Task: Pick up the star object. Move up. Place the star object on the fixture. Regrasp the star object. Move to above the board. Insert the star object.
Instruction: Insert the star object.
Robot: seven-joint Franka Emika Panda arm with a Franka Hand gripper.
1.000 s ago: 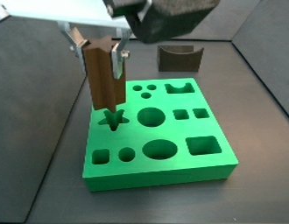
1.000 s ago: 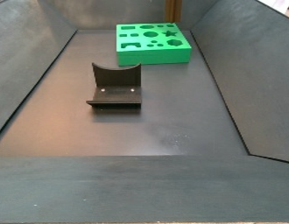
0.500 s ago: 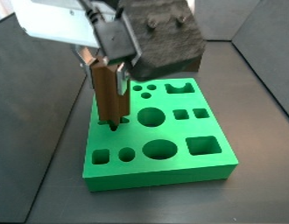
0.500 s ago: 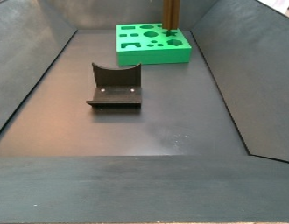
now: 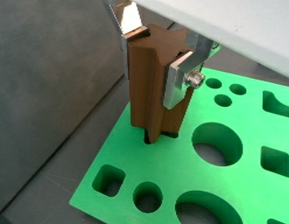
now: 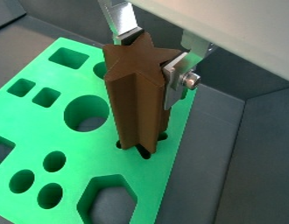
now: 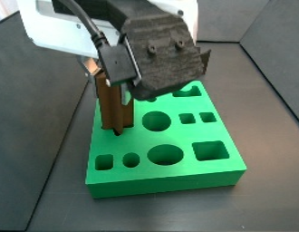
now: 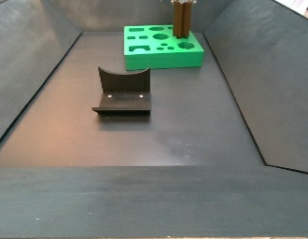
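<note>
The star object (image 5: 157, 87) is a tall brown star-section prism, upright. My gripper (image 5: 158, 54) is shut on its upper part, silver fingers on two opposite sides. Its lower end is on top of the star-shaped hole of the green board (image 5: 235, 179) near a board edge, seen also in a wrist view (image 6: 137, 105). In a side view the star object (image 7: 112, 107) stands on the board (image 7: 177, 168) under the gripper (image 7: 106, 72). In a side view it shows as a brown post (image 8: 183, 21) on the board (image 8: 161, 53) at the far end. The fixture (image 8: 121, 93) stands empty mid-floor.
The board has several other holes: round, square and other shapes (image 7: 166, 153). Dark bin walls surround the floor (image 8: 69, 75). The arm body (image 7: 159, 50) hides the area behind the board in one side view.
The gripper has moved down with the star object, and its lower end has come down onto the star-shaped hole. The arm now covers more of the board's rear.
</note>
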